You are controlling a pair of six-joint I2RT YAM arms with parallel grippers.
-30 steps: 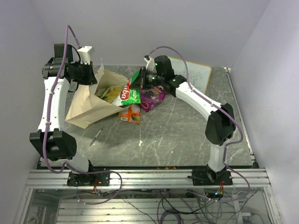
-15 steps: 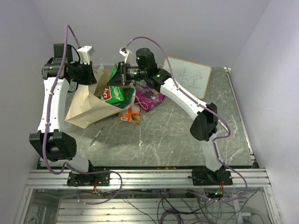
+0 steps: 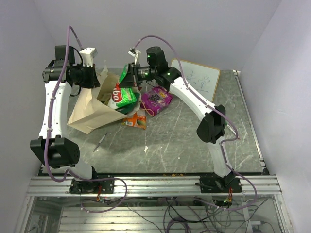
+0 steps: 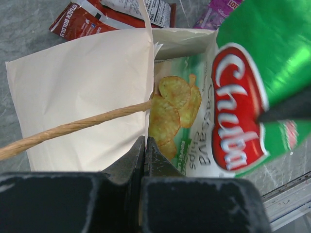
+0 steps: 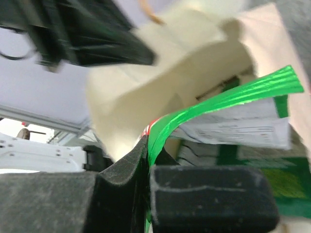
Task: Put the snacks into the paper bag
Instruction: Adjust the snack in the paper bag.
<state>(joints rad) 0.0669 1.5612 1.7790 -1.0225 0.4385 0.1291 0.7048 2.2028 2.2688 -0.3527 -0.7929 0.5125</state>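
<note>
We are putting the green Chuba packet in: our right tool is clamped on its top edge right at the mouth of the paper bag, our left tool pinches the bag's rim, and next we likely lower it and let go.
</note>
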